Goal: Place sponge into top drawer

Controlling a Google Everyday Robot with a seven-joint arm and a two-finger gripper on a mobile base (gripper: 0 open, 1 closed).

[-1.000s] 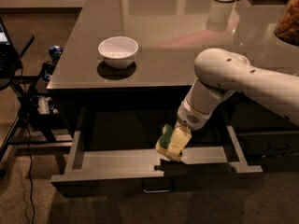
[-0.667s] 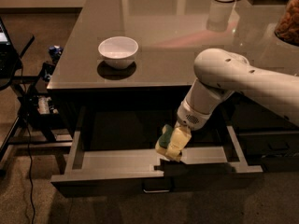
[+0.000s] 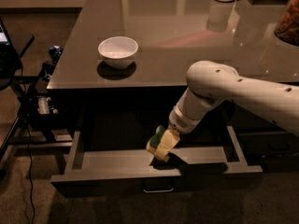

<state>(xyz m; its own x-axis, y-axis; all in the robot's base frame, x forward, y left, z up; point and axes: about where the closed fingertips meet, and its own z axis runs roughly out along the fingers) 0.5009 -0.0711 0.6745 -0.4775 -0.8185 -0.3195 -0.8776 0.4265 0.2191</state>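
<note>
- Small change over the last second: arm and sponge have moved a little down and left together, so the release hasn't happened.
- Gripper is low inside the open top drawer, near its front wall, pinching the sponge; the fingers are mostly hidden behind it.
- Sponge is tilted, green face up-left, apparently just off the drawer floor.
- White bowl is on the tabletop, well clear.
- Judgement: placement nearly done; letting go is what's left.
</note>
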